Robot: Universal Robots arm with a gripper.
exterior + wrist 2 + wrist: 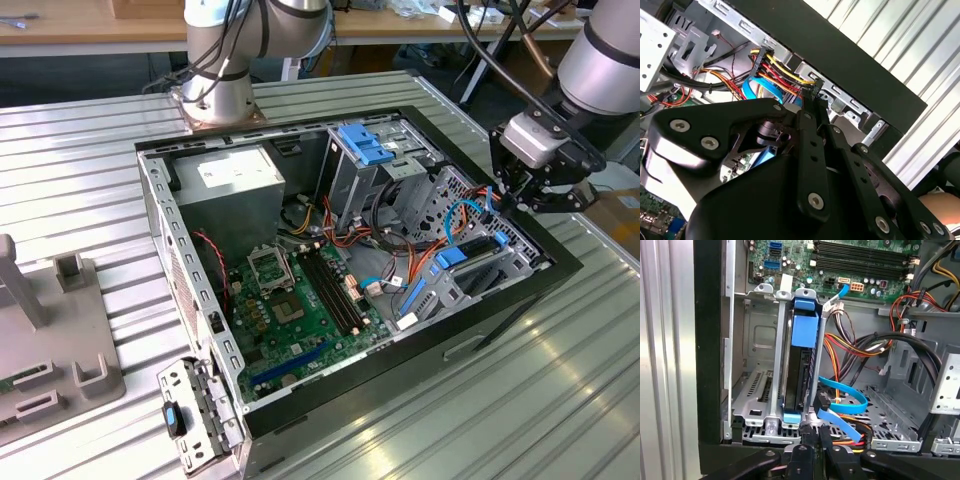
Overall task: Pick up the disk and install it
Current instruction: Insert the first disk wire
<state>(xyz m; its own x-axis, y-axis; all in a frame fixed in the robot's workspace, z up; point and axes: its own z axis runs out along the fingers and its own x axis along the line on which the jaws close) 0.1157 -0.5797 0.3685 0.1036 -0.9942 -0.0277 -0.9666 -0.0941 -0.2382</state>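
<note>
The disk [800, 375], a dark drive in a bright blue carrier, stands on edge in a slot of the metal drive cage [757, 345] at the front of the open computer case [160, 215]. Its blue carrier [452, 256] also shows in the exterior view. My gripper [816, 437] hovers just off the disk's outer end, fingers closed on something small, most likely a cable connector. In the exterior view the gripper [500, 205] hangs over the case's corner on the exterior view's right. In the second wrist view, the black linkages of the gripper [812, 97] converge toward the cable bundle.
Blue flat cables [842, 402] and red, yellow and orange wires [775, 67] lie close beside the fingertips. A ribbed blue flap [365, 148], power supply [225, 180] and motherboard [300, 295] sit inside the case. A grey fixture [50, 340] stands on the ribbed table [80, 180].
</note>
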